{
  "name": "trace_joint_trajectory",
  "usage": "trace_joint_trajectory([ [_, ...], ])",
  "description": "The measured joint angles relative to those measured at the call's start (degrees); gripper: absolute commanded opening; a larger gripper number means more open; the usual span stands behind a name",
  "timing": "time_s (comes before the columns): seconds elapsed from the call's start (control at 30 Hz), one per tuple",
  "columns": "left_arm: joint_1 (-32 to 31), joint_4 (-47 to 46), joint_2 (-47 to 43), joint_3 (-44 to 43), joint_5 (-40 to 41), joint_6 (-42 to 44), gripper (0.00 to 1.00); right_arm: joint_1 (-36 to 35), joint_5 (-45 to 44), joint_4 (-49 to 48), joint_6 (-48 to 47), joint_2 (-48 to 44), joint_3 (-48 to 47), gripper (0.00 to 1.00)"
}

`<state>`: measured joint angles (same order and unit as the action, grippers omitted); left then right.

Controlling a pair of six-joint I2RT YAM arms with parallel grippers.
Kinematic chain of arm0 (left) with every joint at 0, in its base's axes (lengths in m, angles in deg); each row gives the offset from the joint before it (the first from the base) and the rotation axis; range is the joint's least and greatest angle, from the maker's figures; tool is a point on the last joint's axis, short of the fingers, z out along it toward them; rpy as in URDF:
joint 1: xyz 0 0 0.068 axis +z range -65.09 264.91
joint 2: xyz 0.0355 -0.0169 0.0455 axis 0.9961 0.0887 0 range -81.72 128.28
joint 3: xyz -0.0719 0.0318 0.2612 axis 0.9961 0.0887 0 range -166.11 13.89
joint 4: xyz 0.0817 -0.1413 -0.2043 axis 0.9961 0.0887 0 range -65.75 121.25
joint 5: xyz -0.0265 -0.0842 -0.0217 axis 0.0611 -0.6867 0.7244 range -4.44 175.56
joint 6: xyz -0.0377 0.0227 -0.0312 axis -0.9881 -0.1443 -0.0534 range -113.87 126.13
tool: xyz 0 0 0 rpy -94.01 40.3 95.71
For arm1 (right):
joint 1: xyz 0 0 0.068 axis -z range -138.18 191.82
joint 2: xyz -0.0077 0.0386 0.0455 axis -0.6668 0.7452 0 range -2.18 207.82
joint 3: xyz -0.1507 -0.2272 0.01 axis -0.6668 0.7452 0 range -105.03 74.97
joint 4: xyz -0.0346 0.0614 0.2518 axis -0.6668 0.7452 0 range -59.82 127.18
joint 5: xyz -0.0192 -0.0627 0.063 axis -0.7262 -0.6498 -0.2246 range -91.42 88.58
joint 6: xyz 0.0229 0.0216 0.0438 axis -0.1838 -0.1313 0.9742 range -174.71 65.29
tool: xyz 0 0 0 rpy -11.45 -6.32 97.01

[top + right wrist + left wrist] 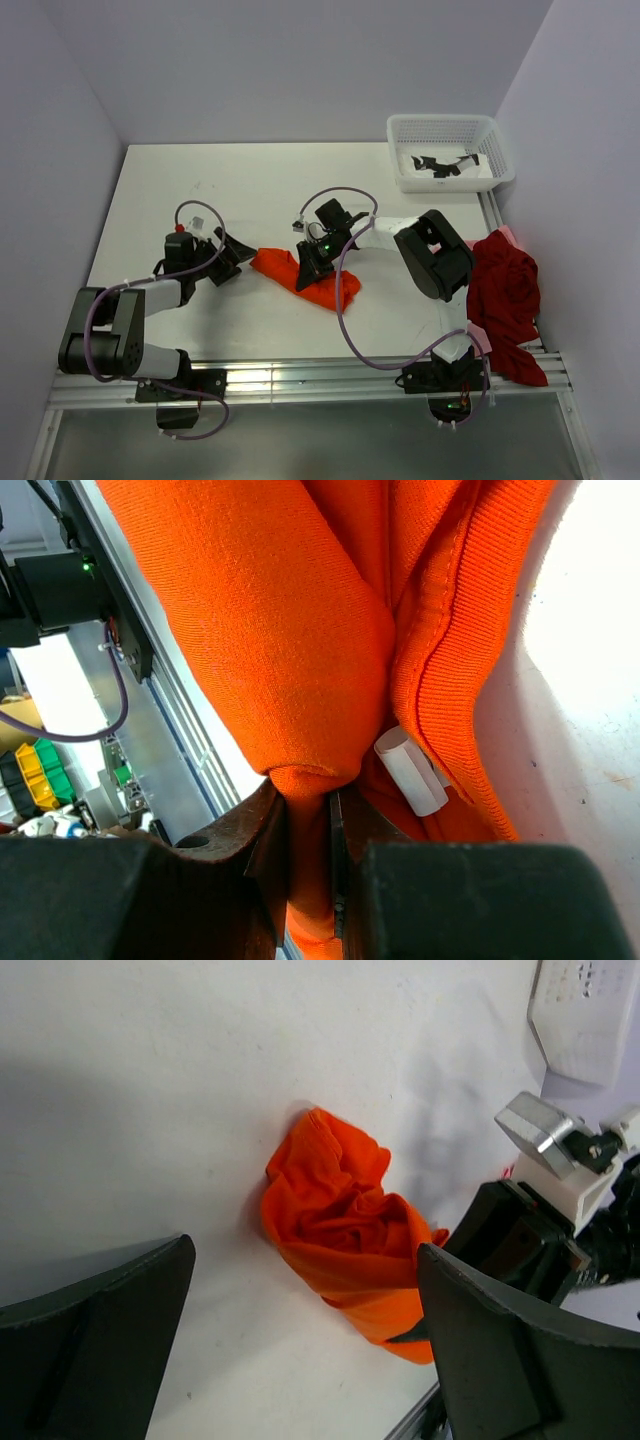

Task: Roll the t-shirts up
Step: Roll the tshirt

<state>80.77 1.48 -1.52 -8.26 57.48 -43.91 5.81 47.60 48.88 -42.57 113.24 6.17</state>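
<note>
Orange t-shirt (270, 630) in right gripper (310, 815)

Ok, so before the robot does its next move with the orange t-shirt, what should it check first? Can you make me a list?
1. Right gripper grips the orange t-shirt: ok, it is shut on a fold.
2. Left gripper is free: ok, it is open wide with no cloth between its fingers.
3. Orange t-shirt is a neat roll: not ok, it is a crumpled bundle.
4. Dark red t-shirt is out of the way: ok, it is heaped off to the right, apart from the orange one.
5. Nothing is snagged under the bundle: cannot tell, the underside is hidden.
</note>
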Motion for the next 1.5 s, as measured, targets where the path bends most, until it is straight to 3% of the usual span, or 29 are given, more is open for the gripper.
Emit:
trace_joint_trajectory([
  [0.53, 0.0, -6.9, 0.4, 3.7, -5.5, -1.3, 0.99, 0.0, 0.0, 0.0, 0.0, 0.0, 0.0, 0.05],
  [0.83, -0.1, -3.2, -11.9, 4.0, -3.8, -0.2, 0.99, 0.0, 0.0, 0.0, 0.0, 0.0, 0.0, 0.04],
  [1.03, -1.0, 1.3, -6.4, 1.7, -3.3, 1.0, 0.99, 0.0, 0.0, 0.0, 0.0, 0.0, 0.0, 0.04],
  [1.37, -3.5, 1.1, 1.4, -1.0, -4.0, 1.0, 0.99, 0.0, 0.0, 0.0, 0.0, 0.0, 0.0, 0.03],
  [1.5, -3.7, 0.2, 3.8, -2.5, -4.0, 0.9, 0.95, 0.0, 0.0, 0.0, 0.0, 0.0, 0.0, 0.03],
])
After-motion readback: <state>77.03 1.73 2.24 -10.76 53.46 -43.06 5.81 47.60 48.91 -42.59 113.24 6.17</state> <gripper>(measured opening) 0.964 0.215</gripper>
